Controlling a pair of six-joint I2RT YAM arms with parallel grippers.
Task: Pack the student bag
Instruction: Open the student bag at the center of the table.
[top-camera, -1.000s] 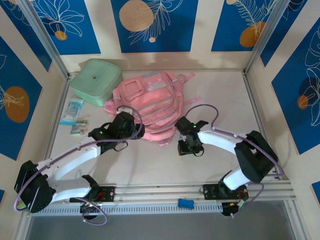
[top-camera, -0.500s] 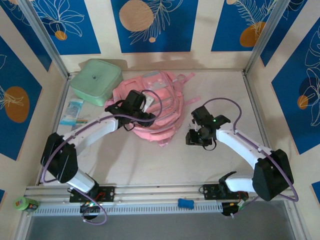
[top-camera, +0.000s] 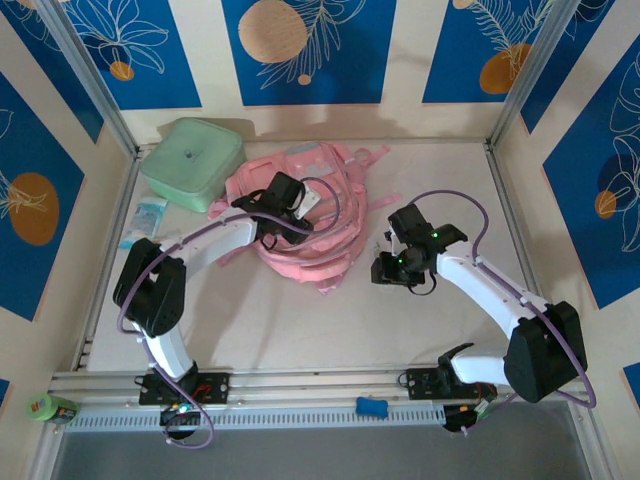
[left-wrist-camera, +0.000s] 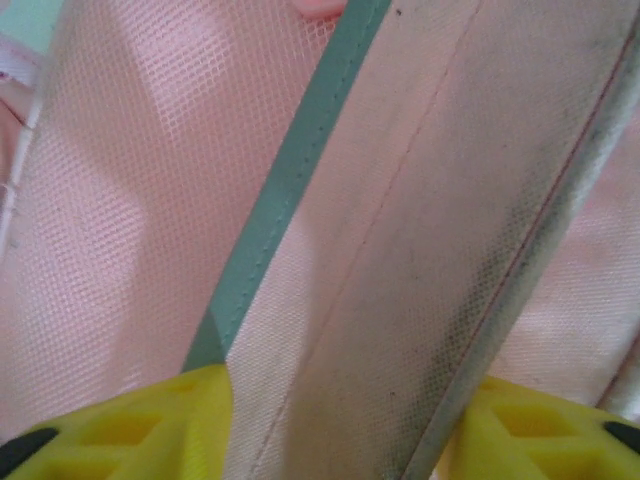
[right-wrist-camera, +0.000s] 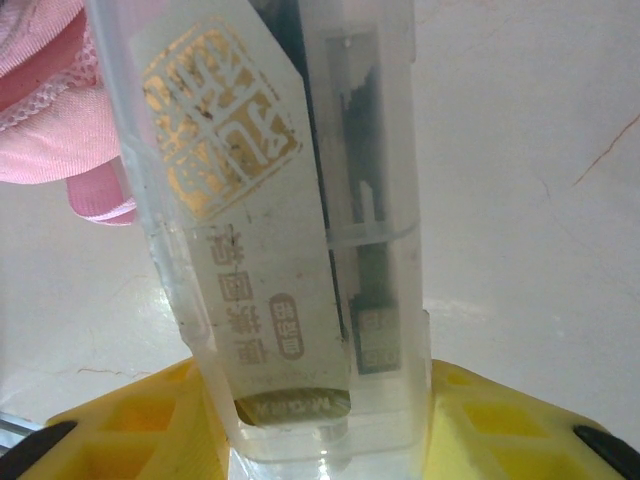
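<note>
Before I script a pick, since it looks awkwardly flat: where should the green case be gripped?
Probably its near-left rim, from above: the green case lies flat, that edge is free, while the backpack crowds its right corner.

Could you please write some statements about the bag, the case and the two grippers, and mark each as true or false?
1. The right gripper holds a clear plastic box with gold print. True.
2. The mint green case lies on top of the student bag. False: it lies on the table beside the bag, to its left in the top view.
3. The left gripper has a strip of the student bag between its fingers. True.
4. The clear plastic box is inside the student bag. False: it is in the right gripper, over the table to the right of the bag.
</note>
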